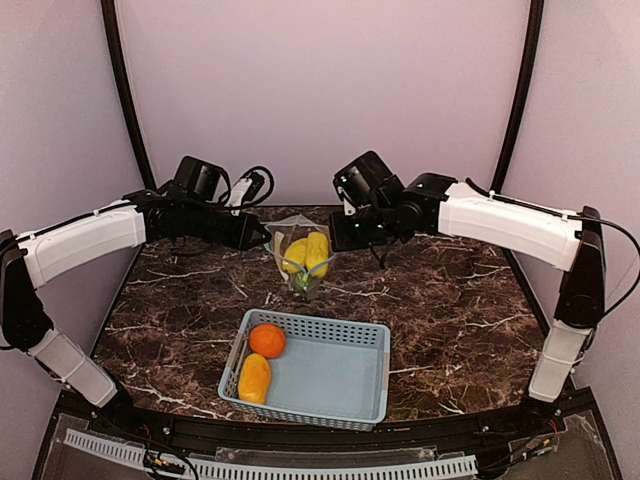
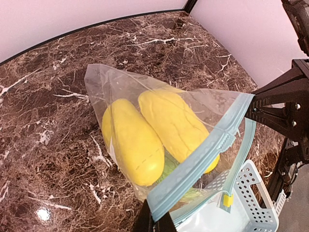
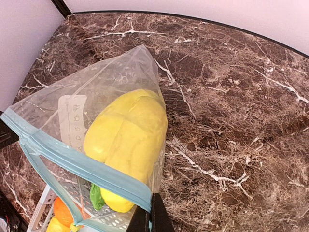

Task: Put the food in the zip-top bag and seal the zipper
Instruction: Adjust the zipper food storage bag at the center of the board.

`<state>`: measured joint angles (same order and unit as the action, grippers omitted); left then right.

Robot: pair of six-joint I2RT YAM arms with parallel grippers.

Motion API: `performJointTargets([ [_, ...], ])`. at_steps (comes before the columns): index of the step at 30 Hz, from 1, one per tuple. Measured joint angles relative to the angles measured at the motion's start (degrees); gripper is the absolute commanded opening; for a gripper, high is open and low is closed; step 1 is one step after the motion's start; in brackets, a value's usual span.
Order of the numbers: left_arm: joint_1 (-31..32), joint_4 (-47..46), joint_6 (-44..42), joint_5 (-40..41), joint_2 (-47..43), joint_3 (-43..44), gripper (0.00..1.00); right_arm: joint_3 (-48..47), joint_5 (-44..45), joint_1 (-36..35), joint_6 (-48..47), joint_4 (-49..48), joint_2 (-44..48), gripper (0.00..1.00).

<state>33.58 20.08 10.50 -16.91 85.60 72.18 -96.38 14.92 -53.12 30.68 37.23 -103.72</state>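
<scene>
Top external: high above near edge, looking down over whole counter. Both wrist cams: very close, angled down at same zip-top bag (from opposite sides); basket corner shared too.

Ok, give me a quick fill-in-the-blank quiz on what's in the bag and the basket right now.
1. The zip-top bag holds ___ yellow fruits and a green pod.
2. The light blue basket holds one yellow fruit and one round ___.
3. The bag's zipper is ___, not sealed.
Missing words: two; orange; open.
</scene>
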Motion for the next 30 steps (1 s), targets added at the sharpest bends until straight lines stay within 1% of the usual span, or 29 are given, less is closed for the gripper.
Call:
performJointTargets([
  [4,-0.5,-0.2,0.2,-1.9,-0.1,0.0,0.01,0.0,-0.1,-0.1,1.0,-0.5,0.3,0.0],
  [13,-0.4,-2.2,2.8,-10.4,2.8,0.0,0.01,1.3,-2.8,-0.1,3.1,-2.1,-2.0,0.0],
  [19,-0.4,-3.4,4.2,-12.9,4.2,0.0,0.01,2.7,-5.6,-0.1,3.5,-4.6,-2.6,0.0],
  [21,-0.4,-3.5,4.5,-12.9,4.5,0.0,0.01,3.0,-6.1,-0.1,3.5,-5.2,-2.6,0.09],
  [22,-0.4,-3.5,4.6,-12.9,4.6,0.0,0.01,3.1,-6.2,-0.1,3.6,-5.4,-2.6,0.15],
  [24,-0.4,-3.5,4.7,-12.7,4.6,0.0,0.01,3.3,-6.3,-0.1,3.5,-5.8,-2.6,0.31],
  [25,-0.4,-3.5,4.7,-12.7,4.6,0.0,0.01,3.4,-6.4,-0.1,3.1,-6.1,-2.6,0.37],
  [30,-0.4,-3.5,4.7,-12.5,4.6,0.0,0.01,4.8,-6.2,-0.1,2.6,-6.8,-2.0,0.55],
])
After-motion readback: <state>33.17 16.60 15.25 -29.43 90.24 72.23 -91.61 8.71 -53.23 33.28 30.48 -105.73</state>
